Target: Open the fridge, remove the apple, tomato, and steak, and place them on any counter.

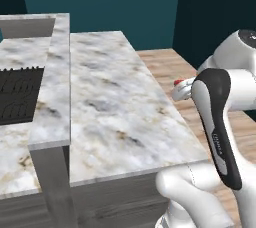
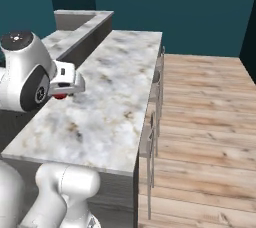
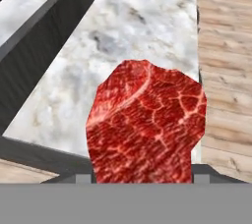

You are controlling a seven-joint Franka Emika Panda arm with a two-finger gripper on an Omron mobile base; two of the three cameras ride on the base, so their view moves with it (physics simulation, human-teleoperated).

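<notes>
One marbled red steak (image 3: 146, 125) sits clamped between the jaws of the robot's gripper (image 3: 142, 178), held in the air above the near end of the single marble counter (image 3: 142, 26).

The counter (image 1: 115, 107) is a long marbled white-grey stone top with brownish veins, set on a plain grey base and standing on a pale wooden plank floor (image 2: 200, 112). Beside the counter's far-left edge runs a higher marbled ledge (image 1: 52, 72), and beyond that ledge a black ribbed cooktop (image 1: 17, 94) sits in a lower marbled top.
</notes>
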